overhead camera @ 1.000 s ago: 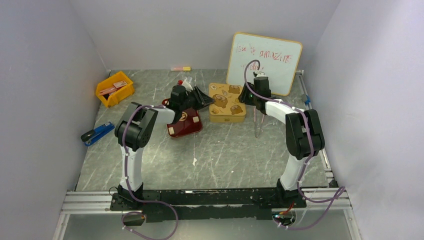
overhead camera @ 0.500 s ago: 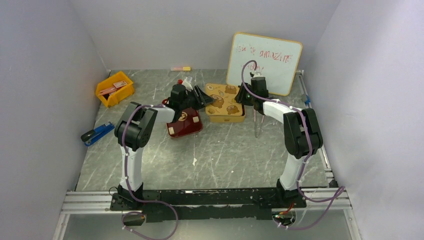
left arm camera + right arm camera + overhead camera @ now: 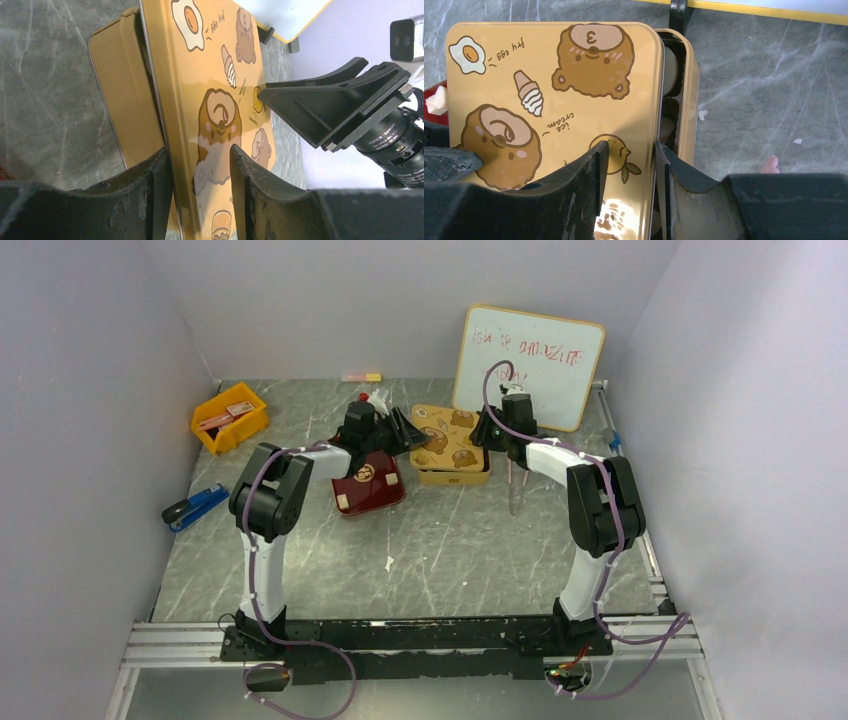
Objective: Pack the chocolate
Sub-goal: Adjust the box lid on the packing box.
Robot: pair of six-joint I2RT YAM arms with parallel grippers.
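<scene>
Lid now askew atop tin.

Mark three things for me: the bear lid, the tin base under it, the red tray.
bear lid (image 3: pixel 554 75): right wrist view, middle of printed top.
tin base (image 3: pixel 692 95): right wrist view, exposed side wall.
red tray (image 3: pixel 375 493): top view, bare near surface.

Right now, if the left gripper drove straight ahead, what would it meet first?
Likely the gold lid, already between the left gripper's fingers; the right gripper sits to one side, depth unclear.
</scene>
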